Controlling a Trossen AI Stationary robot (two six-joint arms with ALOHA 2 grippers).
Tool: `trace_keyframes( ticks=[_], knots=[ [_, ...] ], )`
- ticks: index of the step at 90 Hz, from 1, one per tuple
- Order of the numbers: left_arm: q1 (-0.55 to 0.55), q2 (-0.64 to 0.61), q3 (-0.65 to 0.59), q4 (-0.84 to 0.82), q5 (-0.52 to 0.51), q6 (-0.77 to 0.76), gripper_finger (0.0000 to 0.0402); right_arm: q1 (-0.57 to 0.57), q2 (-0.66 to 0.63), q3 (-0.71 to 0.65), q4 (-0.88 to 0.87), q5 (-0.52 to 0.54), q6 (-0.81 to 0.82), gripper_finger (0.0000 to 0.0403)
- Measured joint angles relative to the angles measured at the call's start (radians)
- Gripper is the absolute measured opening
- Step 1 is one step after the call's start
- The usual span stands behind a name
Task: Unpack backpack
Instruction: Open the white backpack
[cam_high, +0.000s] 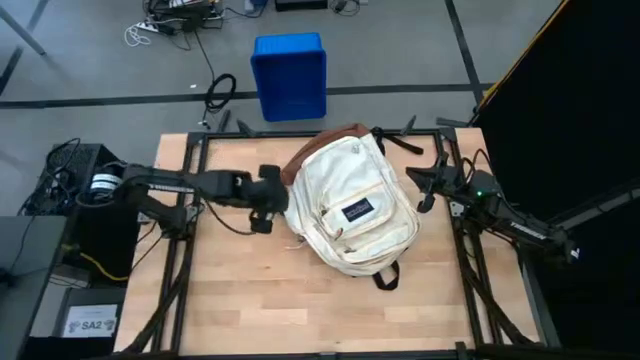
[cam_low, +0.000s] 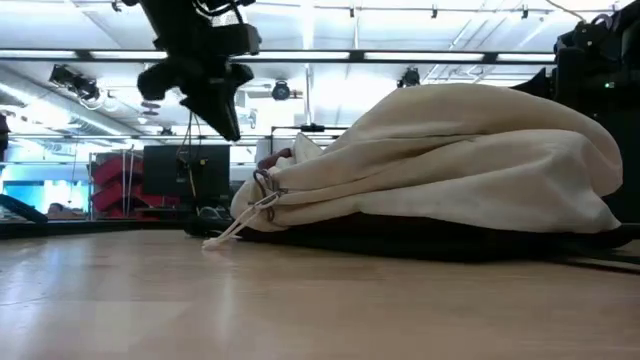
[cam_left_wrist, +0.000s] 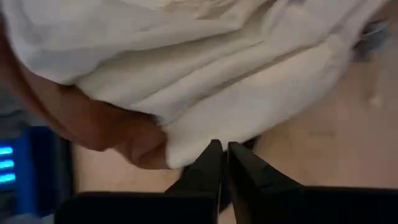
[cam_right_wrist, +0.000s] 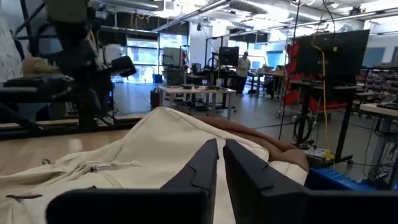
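The cream-white backpack (cam_high: 350, 205) lies on its back in the middle of the wooden table (cam_high: 250, 300), logo patch (cam_high: 357, 210) up and brown base (cam_high: 325, 140) toward the far edge. My left gripper (cam_high: 272, 205) hovers shut just beside its left side. In the low view this gripper (cam_low: 222, 110) hangs well above the tabletop, and in the left wrist view (cam_left_wrist: 221, 152) its tips stand over the bag's edge. My right gripper (cam_high: 425, 190) waits shut by the bag's right side, looking across the cream fabric (cam_right_wrist: 155, 143).
A zipper pull cord (cam_low: 250, 210) hangs from the bag's left end down to the table. Dark straps (cam_high: 385, 275) stick out at the near end. A blue bin (cam_high: 290, 75) stands on the floor beyond the far edge. Bare wood spreads near the front edge.
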Motion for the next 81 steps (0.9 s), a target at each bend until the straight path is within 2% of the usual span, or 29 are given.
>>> trace_keyframes(
  ticks=[28,46,63,81],
  knots=[
    [-0.186,0.006,0.001,0.096,-0.022,0.039,0.0001,0.0,0.0,0.0,0.0,0.0,0.0,0.0006],
    [-0.22,0.008,0.001,0.111,-0.001,0.187,0.0006,0.0,0.0,0.0,0.0,0.0,0.0,0.0007],
    [-0.225,0.039,0.001,0.226,-0.001,0.364,0.0042,0.0,0.0,0.0,0.0,0.0,0.0,0.0001],
    [-0.193,0.094,0.001,0.271,-0.02,0.371,0.0095,0.0,0.0,0.0,0.002,0.0,0.0,0.0008]
  ],
)
